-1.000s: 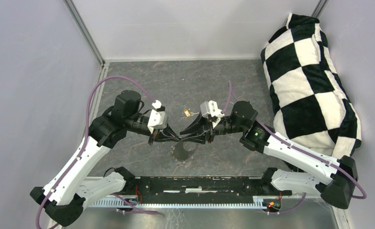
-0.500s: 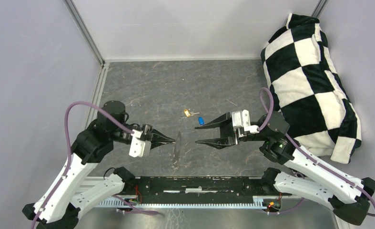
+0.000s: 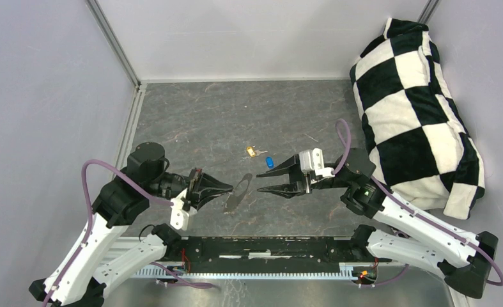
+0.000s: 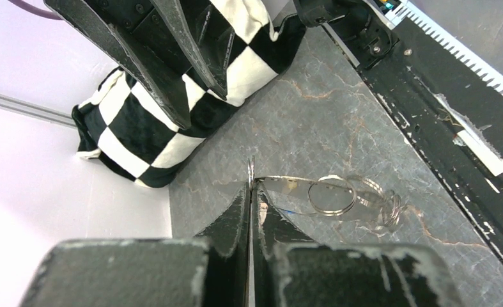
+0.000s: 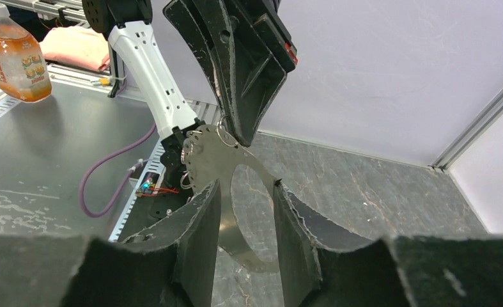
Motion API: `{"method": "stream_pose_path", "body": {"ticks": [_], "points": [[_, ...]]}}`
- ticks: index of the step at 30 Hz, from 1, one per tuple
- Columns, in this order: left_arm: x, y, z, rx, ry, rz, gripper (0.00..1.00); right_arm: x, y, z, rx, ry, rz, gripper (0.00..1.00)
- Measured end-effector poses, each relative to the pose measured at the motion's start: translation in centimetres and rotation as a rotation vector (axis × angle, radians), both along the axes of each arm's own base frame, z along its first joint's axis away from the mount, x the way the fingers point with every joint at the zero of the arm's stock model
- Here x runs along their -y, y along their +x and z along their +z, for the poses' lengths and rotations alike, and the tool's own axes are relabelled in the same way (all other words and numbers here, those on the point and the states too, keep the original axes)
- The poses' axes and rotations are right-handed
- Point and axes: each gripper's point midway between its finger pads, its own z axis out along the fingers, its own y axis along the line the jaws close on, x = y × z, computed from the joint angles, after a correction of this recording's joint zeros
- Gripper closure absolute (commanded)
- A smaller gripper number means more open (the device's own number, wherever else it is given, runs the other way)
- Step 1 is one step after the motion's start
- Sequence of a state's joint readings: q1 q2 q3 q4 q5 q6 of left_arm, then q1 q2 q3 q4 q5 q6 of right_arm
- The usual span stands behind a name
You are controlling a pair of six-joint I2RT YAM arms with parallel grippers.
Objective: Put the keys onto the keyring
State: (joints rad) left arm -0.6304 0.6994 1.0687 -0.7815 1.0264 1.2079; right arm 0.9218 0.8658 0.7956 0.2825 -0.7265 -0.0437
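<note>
The keyring (image 3: 231, 203) is pinched at one end by the left gripper (image 3: 229, 187), whose jaws are closed on it. The right gripper (image 3: 261, 182) is held open just beside the keyring, gripping nothing. The gold key (image 3: 253, 151) and blue key (image 3: 269, 162) are seen lying close together on the table (image 3: 191, 121).

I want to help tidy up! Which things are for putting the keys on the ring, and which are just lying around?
For the job: keyring, held in the left gripper; brass key; blue-headed key.
Just lying about: checkered cushion; orange drink bottle; pink cloth.
</note>
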Motion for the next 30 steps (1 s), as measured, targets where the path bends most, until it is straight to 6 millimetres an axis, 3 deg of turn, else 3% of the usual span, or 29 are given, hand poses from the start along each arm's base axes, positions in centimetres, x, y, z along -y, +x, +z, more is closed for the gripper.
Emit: {"method": "stream_pose_path", "body": {"ticks": [6, 13, 16, 18, 20, 24, 27, 30], "points": [[0.0, 0.2, -0.1, 0.018, 0.001, 0.000, 0.98, -0.5, 0.3, -0.8, -0.007, -0.023, 0.007, 0.60], [0.0, 0.5, -1.2, -0.017, 0.025, 0.021, 0.98, -0.8, 1.1, -1.5, -0.015, -0.040, -0.027, 0.48], [0.1, 1.2, -2.1, -0.132, 0.059, 0.079, 0.98, -0.7, 3.6, -1.9, -0.043, -0.050, -0.165, 0.44], [0.2, 1.9, -3.1, -0.232, 0.094, 0.135, 0.98, -0.3, 6.4, -2.9, -0.081, -0.073, -0.305, 0.43], [0.1, 2.5, -3.9, -0.300, 0.118, 0.182, 0.98, 0.1, 9.5, -4.7, -0.138, -0.113, -0.443, 0.43], [-0.3, 3.3, -6.3, -0.413, 0.170, 0.281, 0.98, 2.5, 16.6, -11.7, -0.321, -0.271, -0.756, 0.41], [-0.9, 3.3, -7.4, -0.456, 0.185, 0.333, 0.98, 4.4, 19.6, -16.2, -0.419, -0.366, -0.913, 0.41], [-1.5, 2.9, -8.2, -0.487, 0.185, 0.367, 0.98, 5.2, 21.0, -19.8, -0.479, -0.444, -0.996, 0.41]]}}
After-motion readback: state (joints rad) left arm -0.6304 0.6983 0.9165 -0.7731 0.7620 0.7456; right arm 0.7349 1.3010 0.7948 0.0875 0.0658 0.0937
